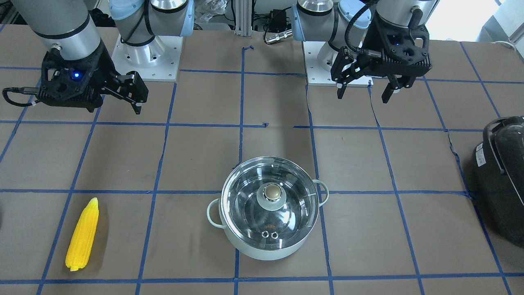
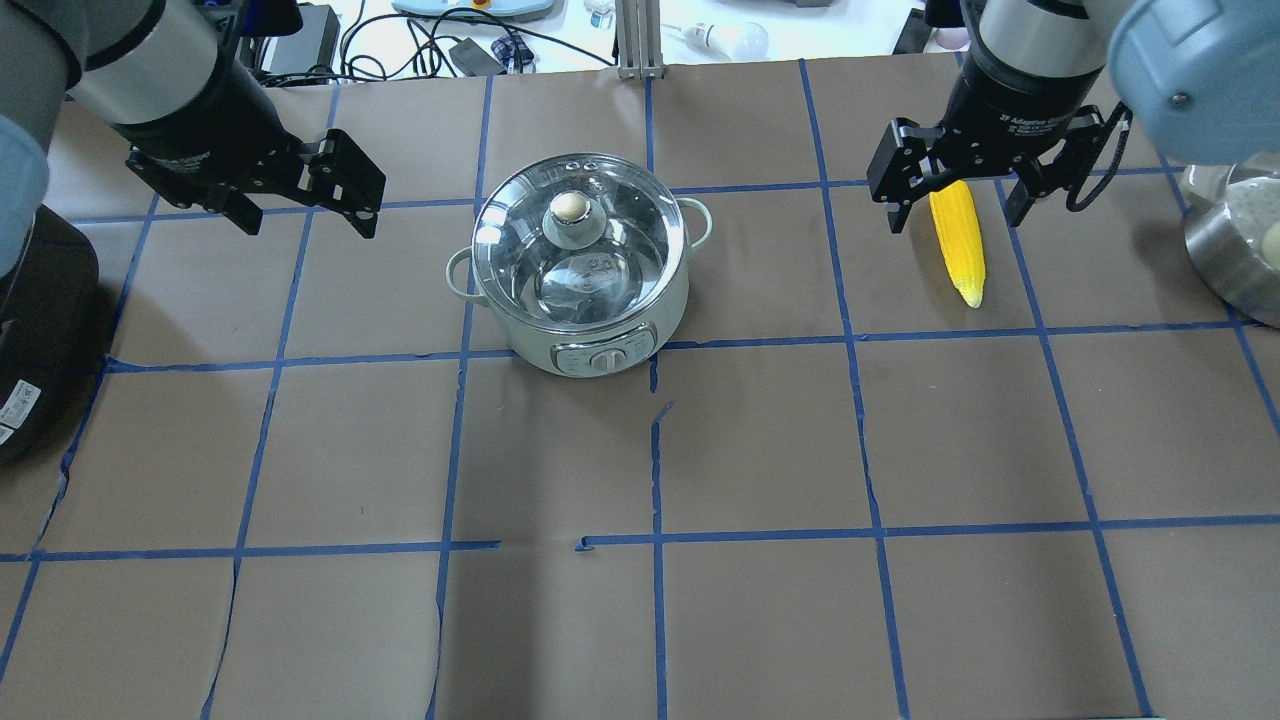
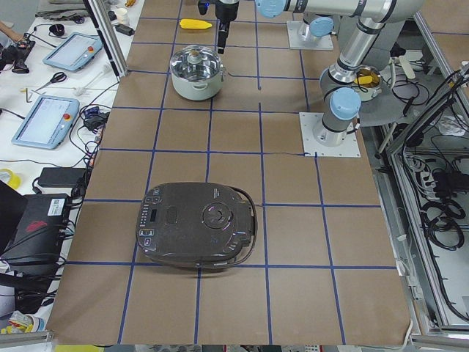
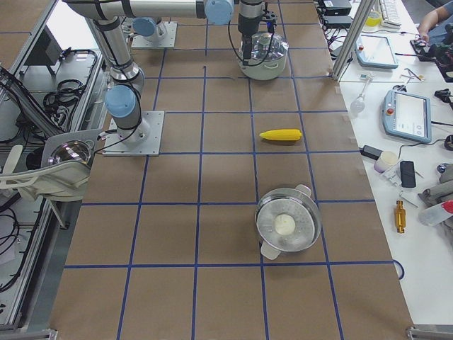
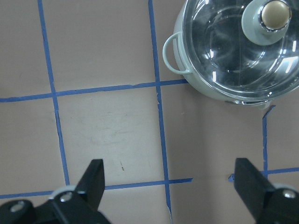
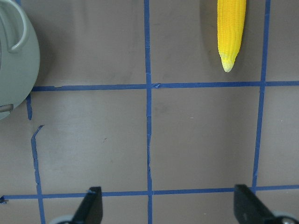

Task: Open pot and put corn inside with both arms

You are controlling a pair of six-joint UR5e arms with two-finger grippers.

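The mint-green pot (image 1: 268,246) stands in mid-table with its glass lid (image 1: 249,205) on and brass knob (image 1: 273,191) up. It also shows in the overhead view (image 2: 600,335) and the left wrist view (image 5: 205,88). The yellow corn (image 1: 83,234) lies flat on the table, apart from the pot; it also shows in the overhead view (image 2: 958,243) and the right wrist view (image 6: 230,28). My left gripper (image 2: 305,215) is open and empty, raised beside the pot. My right gripper (image 2: 955,213) is open and empty, raised near the corn.
A black glossy appliance (image 1: 503,176) sits at the table's end on my left side. A steel bowl holding a white ball (image 4: 288,227) stands at my right end. Blue tape lines grid the brown table (image 2: 760,440).
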